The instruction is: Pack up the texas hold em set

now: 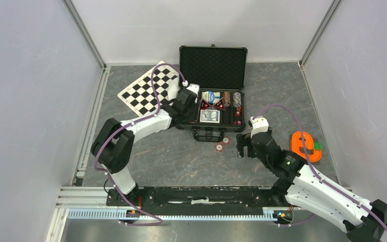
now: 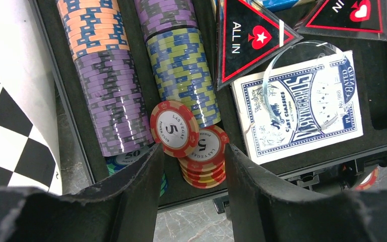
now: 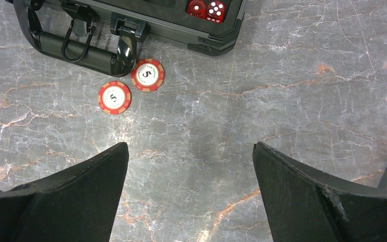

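The black case (image 1: 212, 65) stands open at the back centre, its tray holding rows of striped chips (image 2: 111, 85), a blue card deck (image 2: 302, 101), triangular buttons (image 2: 249, 40) and red dice (image 3: 205, 8). My left gripper (image 2: 194, 151) is open over the tray's near left corner. A short stack of red "5" chips (image 2: 204, 156) lies between its fingertips, and one red chip (image 2: 174, 128) leans on the rows. My right gripper (image 3: 190, 146) is wide open and empty over bare table. Two red chips (image 3: 147, 74) (image 3: 114, 97) lie by the case handle (image 3: 80, 48).
A black-and-white checkered board (image 1: 148, 88) lies just left of the case, under my left arm. An orange tape-like object (image 1: 306, 145) sits to the right of my right gripper. Grey walls close in the table on three sides.
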You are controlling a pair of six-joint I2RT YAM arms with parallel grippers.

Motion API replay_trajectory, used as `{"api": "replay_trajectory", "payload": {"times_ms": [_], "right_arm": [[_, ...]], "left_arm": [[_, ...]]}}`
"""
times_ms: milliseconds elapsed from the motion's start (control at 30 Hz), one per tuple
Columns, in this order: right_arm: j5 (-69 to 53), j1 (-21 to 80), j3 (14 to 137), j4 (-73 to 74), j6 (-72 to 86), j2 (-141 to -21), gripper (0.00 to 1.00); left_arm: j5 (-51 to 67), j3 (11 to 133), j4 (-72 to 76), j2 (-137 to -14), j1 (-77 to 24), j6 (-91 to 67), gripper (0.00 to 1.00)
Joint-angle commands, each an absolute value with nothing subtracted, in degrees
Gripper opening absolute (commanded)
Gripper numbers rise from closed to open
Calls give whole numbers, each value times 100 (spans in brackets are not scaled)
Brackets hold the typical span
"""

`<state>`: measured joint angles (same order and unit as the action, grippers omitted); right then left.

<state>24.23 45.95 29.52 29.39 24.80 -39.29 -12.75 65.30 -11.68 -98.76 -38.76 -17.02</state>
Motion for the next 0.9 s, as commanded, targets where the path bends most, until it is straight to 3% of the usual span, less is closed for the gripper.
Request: {"api": "replay_trajectory", "payload": {"times_ms": [0, 267, 400, 567, 767, 867], "right_arm": [[2421, 4581, 3015, 2772, 2492, -3849, 99], [2479, 4582, 3045, 2860, 2479, -3789, 99], [2593, 4579, 3076, 2969, 2469, -3766, 99], [2871, 4577, 3163, 3231, 2615, -3733, 99], [3418, 4570, 3415, 3704, 2893, -3564, 99], [3780, 4572, 3459, 3948, 3182, -3430, 99]], "left_arm": [[-1085, 6626, -1144, -9512, -3911, -1887, 54], [-846, 6751, -1398, -9221, -3952, -1764, 72], [-861, 6937, -1905, -9188, -4172, -1689, 75], [-1361, 6859, -2220, -9101, -4975, -1868, 79], [-1516, 6765, -2417, -9143, -5778, -2294, 99], [-1503, 6925, -2584, -9342, -6075, -2442, 100]]}}
